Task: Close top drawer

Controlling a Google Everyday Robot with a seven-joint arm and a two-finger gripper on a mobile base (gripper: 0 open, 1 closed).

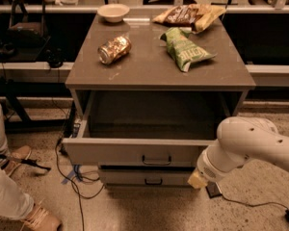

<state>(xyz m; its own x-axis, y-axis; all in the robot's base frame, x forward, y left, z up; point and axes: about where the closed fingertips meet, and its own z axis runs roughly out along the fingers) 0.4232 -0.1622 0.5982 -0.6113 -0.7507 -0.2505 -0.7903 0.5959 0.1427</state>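
Dim, warm light falls on a speckled stone floor (144, 213) around the bench (149, 66). Behind the bench a long pale ledge (33, 66) runs left and right, with dark open space below it and a second pale rail (38, 7) higher up. A dark bag (26, 32) sits behind the bench to its left. Black cables (77, 174) trail over the floor at the bench's front left corner. Farther left, a seated person's pale trouser leg (5, 196) and a tan shoe (38, 219) show. The gripper (196, 179) hangs low at the bench's front right corner.
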